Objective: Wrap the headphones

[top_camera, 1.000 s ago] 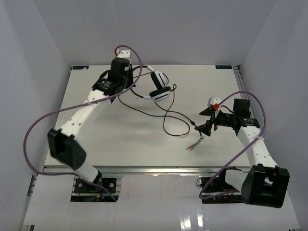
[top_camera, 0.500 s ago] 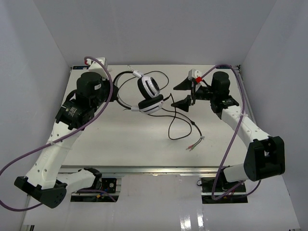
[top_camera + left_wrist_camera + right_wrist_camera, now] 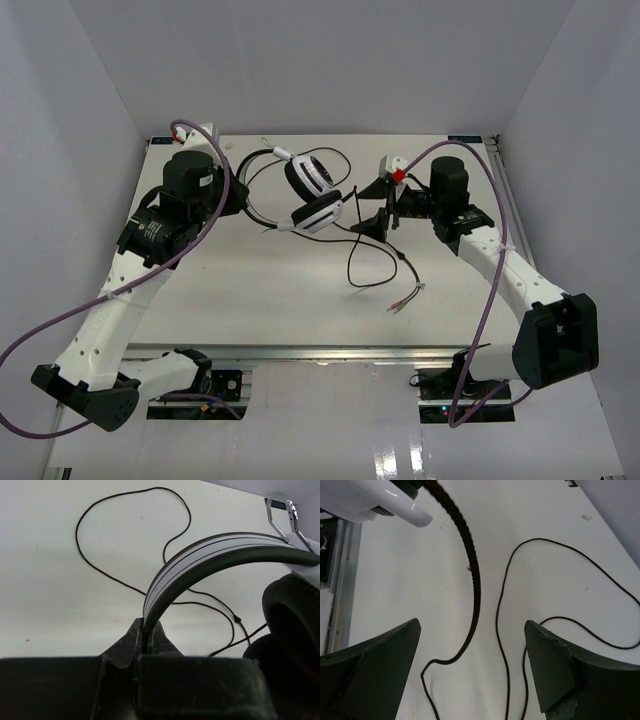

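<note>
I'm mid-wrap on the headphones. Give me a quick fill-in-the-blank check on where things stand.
The left hand is shut on the ____ of the headphones.
The right hand stands ____, holding nothing.
The cord ends in plugs that lie on the ____.
Missing words: headband; open; table.

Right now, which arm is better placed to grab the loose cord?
Right. The right fingers hang open and empty, with the cord hanging from the headphones directly in front of them. The left fingers are shut on the headband, so that arm is busy holding the headphones.
</note>
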Controlling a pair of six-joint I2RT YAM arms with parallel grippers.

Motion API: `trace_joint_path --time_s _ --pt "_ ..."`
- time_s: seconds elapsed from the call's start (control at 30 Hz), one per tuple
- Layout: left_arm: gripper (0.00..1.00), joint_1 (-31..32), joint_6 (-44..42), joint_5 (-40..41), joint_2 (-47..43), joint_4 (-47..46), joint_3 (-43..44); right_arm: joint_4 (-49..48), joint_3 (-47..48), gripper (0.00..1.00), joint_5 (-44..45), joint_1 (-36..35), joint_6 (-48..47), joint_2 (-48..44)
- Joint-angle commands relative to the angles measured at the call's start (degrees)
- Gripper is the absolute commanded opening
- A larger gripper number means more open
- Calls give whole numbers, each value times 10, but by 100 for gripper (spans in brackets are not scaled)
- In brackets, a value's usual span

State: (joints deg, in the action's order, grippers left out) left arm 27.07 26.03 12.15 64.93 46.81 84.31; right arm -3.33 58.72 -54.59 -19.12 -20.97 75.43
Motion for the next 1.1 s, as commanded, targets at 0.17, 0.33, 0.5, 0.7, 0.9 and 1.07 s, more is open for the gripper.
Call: trace_joint_path --time_s 0.17,0.33,0.5,0.7,0.9,1.07 --pt "0 -1 131 -110 -33 -106 -18 -154 -26 91 12 -41 114 50" --pt "0 -1 184 -162 -39 -137 -39 -264 -53 87 -39 -41 197 53" --pt "0 -1 280 -199 -66 -206 -108 -466 -98 75 -86 -41 405 68" --pt "0 -2 383 -167 -95 -297 -161 -517 -113 87 -113 -41 450 57" --pt "0 -2 507 -171 -67 -391 -196 -501 -115 86 -122 -65 442 65" --pt "0 -1 561 -136 -10 -431 -176 -495 -110 86 -143 -120 429 57"
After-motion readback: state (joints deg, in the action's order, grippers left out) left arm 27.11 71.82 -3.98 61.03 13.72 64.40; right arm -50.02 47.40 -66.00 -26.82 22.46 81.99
